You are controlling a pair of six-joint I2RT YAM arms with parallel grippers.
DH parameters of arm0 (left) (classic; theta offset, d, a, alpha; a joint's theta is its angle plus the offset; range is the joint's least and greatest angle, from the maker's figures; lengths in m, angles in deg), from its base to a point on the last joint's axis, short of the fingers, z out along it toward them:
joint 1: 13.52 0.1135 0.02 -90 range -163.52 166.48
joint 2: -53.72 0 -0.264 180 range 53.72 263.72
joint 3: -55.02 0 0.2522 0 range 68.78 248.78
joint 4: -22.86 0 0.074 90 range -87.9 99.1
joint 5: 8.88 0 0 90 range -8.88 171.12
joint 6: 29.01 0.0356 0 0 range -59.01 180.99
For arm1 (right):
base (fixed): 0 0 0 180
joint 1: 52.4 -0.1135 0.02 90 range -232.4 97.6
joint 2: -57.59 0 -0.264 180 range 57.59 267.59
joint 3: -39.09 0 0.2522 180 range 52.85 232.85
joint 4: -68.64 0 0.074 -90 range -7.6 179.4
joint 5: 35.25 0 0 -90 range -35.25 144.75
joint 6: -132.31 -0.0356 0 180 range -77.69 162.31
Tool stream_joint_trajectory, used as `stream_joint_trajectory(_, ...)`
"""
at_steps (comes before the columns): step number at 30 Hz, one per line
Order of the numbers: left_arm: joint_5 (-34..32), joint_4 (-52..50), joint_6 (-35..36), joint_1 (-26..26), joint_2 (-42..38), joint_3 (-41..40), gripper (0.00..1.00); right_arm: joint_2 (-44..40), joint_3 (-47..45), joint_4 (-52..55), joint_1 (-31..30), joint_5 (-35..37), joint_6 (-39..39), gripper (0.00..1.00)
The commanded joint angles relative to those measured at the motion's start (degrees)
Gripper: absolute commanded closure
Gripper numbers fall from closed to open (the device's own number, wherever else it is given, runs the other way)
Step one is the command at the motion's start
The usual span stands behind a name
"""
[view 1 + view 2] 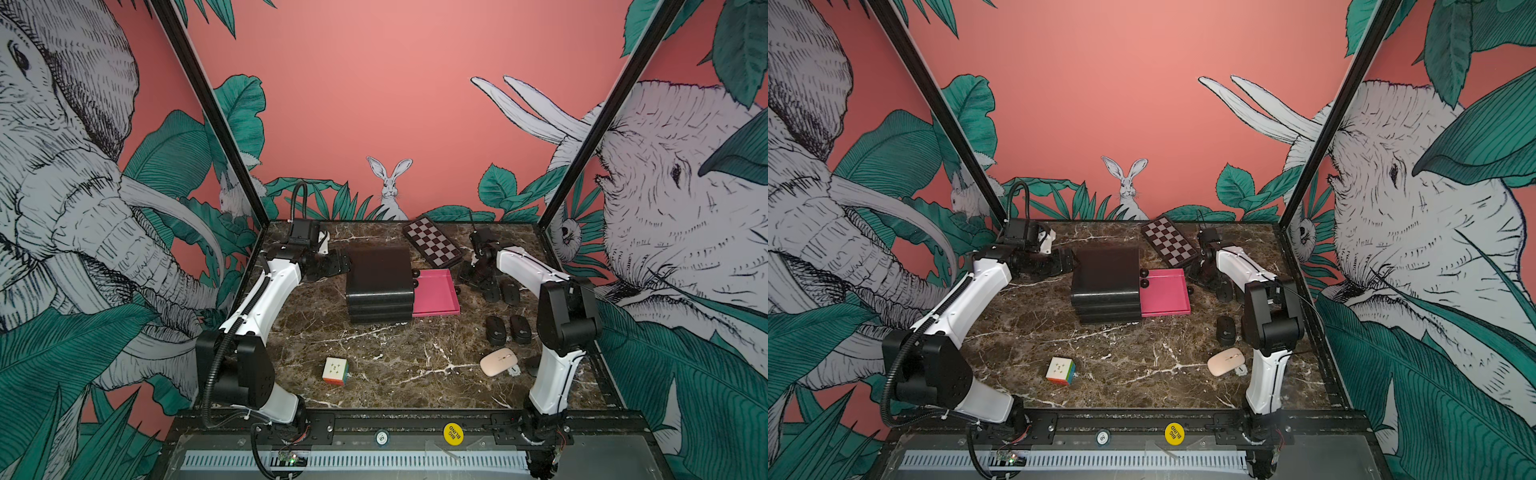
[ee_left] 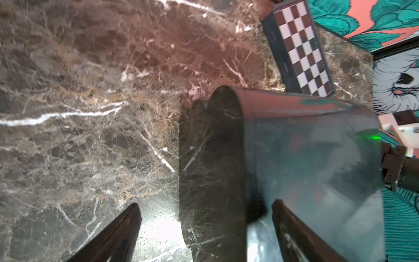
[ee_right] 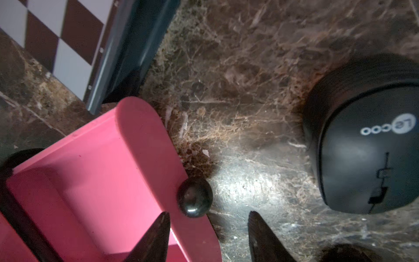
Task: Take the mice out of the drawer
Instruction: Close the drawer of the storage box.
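Observation:
The pink drawer (image 1: 436,297) stands pulled out of the black drawer unit (image 1: 380,286), and its inside shows bare. Several black mice (image 1: 495,330) (image 1: 510,293) and one pale pink-cream mouse (image 1: 498,361) lie on the marble table right of it. My right gripper (image 3: 209,213) is open, one finger inside the drawer (image 3: 95,181) and one outside its front wall, just short of the black knob (image 3: 195,197). A black mouse (image 3: 367,158) lies close beside it. My left gripper (image 2: 205,203) is open against the unit's (image 2: 210,170) far-left corner.
A folded chessboard (image 1: 432,245) lies at the back behind the drawer. A multicoloured puzzle cube (image 1: 335,370) sits front left of centre. Another black mouse (image 1: 532,365) is half hidden behind my right arm. Black frame posts edge the table.

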Motion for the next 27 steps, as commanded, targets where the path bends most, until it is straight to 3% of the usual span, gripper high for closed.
stream_joint_trajectory(1, -0.95, 1.52, -1.89, -0.04, -2.84, -2.32, 0.08, 0.71, -0.19, 0.90, -0.05, 0.80, -2.85, 0.50)
stream_joint_trajectory(7, -1.22, 2.67, -2.62, -0.04, -3.35, -4.73, 0.08, 0.77, -4.61, -6.64, 0.21, -0.17, -10.47, 0.66)
stream_joint_trajectory(18, 0.10, 4.04, -3.39, -0.10, -4.15, -5.89, 0.08, 1.12, -8.16, -11.82, 0.46, -0.42, -21.21, 0.67)
stream_joint_trajectory(27, 3.05, 6.06, -4.73, -0.13, -3.77, -6.81, 0.07, 0.31, -15.91, -24.67, -1.03, -7.07, -32.86, 0.67)
